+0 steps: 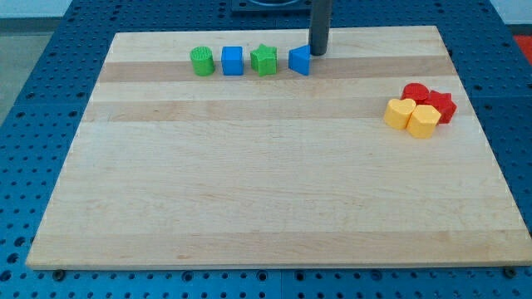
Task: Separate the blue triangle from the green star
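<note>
Board [266,183] top edge: my tip [318,53] touching blue triangle [300,61] right; green star [264,60] just left.

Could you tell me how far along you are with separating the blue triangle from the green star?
Nothing looks done yet: the blue triangle sits just right of the green star, in the row with the blue cube and green cylinder, only a narrow gap between them. In hand: my tip is at the triangle's upper right edge, apparently touching. Left: pushing the triangle well away from the star.
</note>
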